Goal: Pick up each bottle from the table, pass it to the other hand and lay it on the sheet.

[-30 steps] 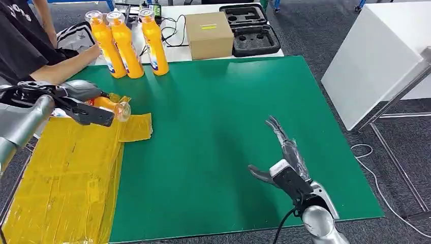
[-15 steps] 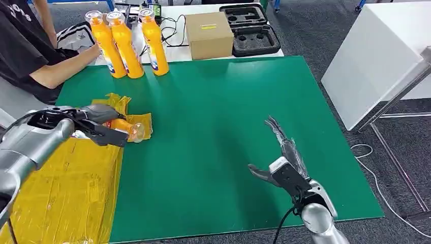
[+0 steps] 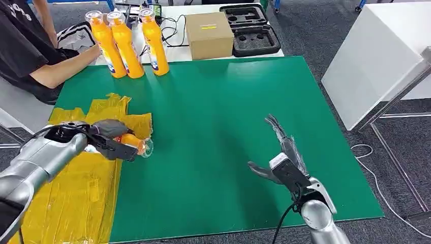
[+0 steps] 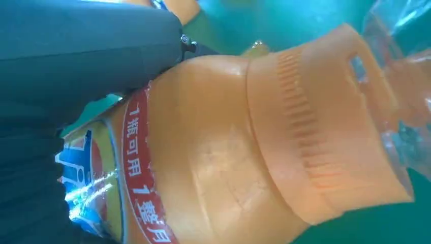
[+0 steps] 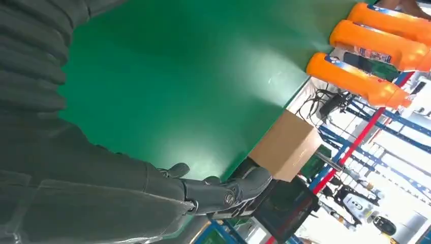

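Green mat [image 3: 228, 127] covers our table, and a yellow sheet [image 3: 71, 188] lies on its left side. Our left hand [image 3: 109, 138] holds an orange bottle [image 3: 133, 142] with its fingers wrapped around it. We hold the bottle on its side, low at the sheet's right edge, and its clear cap pokes out over the green. Our right hand [image 3: 282, 162] holds nothing, and its fingers are spread apart above the mat. Three more bottles [image 3: 127, 46] stand at the far edge. Behind them we see a brown box [image 3: 208, 34] and a black tray [image 3: 251, 28]. A person's arm [image 3: 63, 68] rests near the bottles.
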